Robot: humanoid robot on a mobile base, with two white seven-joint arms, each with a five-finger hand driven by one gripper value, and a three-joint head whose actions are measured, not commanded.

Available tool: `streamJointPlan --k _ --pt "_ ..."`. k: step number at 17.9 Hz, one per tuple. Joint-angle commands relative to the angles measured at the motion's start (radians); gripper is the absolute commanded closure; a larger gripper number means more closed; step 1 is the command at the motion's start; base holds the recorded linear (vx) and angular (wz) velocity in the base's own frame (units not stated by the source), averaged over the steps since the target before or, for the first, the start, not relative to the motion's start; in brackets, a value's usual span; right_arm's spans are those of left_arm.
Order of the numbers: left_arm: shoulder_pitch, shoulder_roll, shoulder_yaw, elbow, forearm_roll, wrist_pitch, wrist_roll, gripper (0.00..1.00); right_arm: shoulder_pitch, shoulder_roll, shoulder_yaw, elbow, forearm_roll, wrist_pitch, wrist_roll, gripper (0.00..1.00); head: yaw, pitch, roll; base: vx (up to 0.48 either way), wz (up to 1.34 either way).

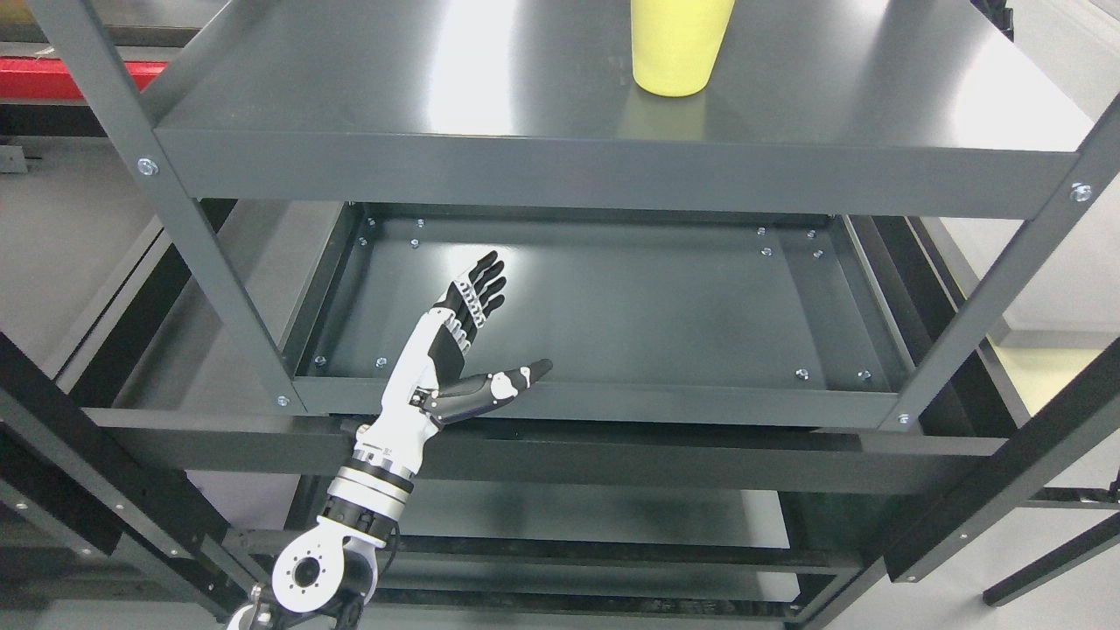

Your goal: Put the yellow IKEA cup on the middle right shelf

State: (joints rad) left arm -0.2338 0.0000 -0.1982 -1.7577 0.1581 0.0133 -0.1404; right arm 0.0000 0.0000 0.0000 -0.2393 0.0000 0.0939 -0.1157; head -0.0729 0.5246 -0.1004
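The yellow cup (675, 45) stands upright on the upper shelf (490, 79) of a dark grey metal rack, right of the middle of this shelf and toward its near edge. The top of the cup is cut off by the picture's upper edge. Nothing touches it, and a pale yellow reflection lies on the shelf just in front of its base.

Below this shelf there is a lower shelf (630, 306), shaped like a shallow tray with a raised rim and small bolts in the corners.

The left hand (464, 341) comes in from the lower left on a white and silver arm (367, 490). It is in front of the near left part of the lower shelf, well apart from the cup. The hand is spread and holds nothing: the four fingers (479, 284) are straight, close side by side, and point up and to the far side, while the thumb (507, 383) points to the right along the near rim of the lower shelf.
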Motion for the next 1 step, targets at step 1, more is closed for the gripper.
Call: streamJointPlan --k 1 --pt "-0.001 0.017 0.02 -0.005 0.0 0.002 -0.002 0.01 0.014 -0.017 0.017 0.0 -0.025 0.0 -0.001 0.01 0.0 0.0 0.0 0.0 0.0"
